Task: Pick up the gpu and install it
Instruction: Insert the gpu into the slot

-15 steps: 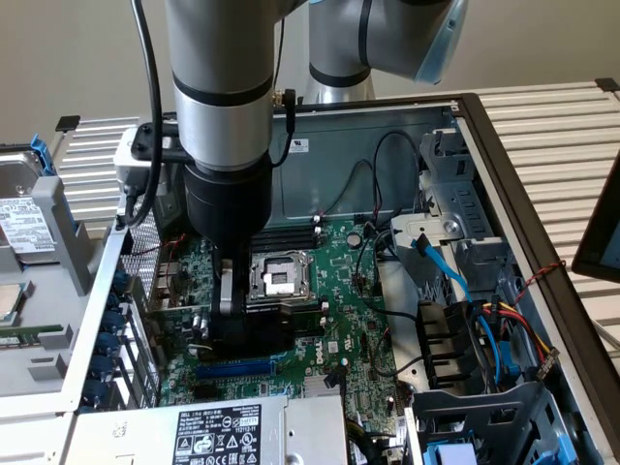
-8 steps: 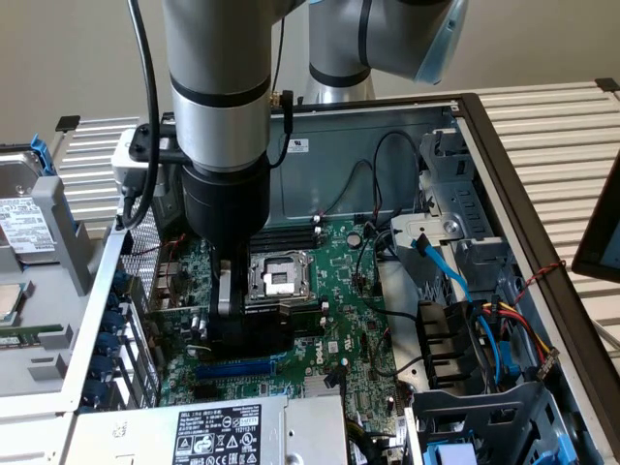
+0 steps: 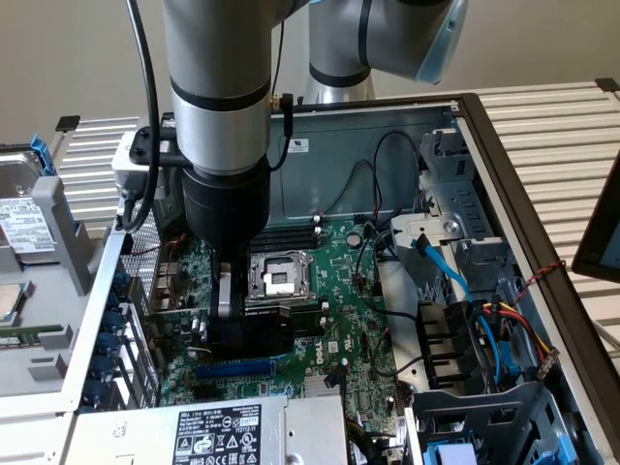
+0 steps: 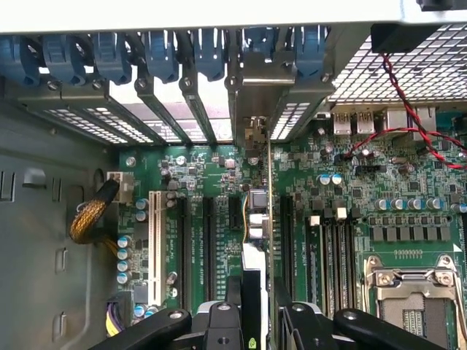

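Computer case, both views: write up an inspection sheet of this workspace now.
Surface: slatted table bearing the open computer case.
Job's things: gpu upright over the motherboard slots, bracket at the rear openings; seating cannot be told.
Clutter: hard drive beside the case, exterior view's left.
Claw: claw shut on the gpu.
Cables: blue data cables and red, yellow, black wires inside the case; red-black twisted pair by the rear ports.
Surroundings: dark screen edge, exterior view's right.
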Controlling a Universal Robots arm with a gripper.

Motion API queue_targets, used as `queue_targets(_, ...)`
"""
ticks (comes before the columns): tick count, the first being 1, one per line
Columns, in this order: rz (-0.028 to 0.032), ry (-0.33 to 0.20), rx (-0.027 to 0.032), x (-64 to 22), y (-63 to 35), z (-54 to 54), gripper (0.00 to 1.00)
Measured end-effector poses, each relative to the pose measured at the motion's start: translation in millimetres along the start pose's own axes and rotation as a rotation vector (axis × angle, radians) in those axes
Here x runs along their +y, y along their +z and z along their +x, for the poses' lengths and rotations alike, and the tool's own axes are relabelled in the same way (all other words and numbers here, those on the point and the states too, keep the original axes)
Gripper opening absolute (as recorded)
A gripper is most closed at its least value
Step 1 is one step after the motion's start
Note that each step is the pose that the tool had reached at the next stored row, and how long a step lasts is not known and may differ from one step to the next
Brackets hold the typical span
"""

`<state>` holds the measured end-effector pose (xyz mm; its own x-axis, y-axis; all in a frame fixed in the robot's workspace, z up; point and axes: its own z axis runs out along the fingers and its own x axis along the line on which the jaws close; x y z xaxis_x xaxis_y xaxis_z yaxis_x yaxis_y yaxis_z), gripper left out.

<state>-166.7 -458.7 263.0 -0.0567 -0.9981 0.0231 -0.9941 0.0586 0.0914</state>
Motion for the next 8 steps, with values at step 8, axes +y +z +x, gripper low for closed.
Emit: queue_targets(8,-0.0001,0.0,0.0002,1.9,2.4,0.1,0.27)
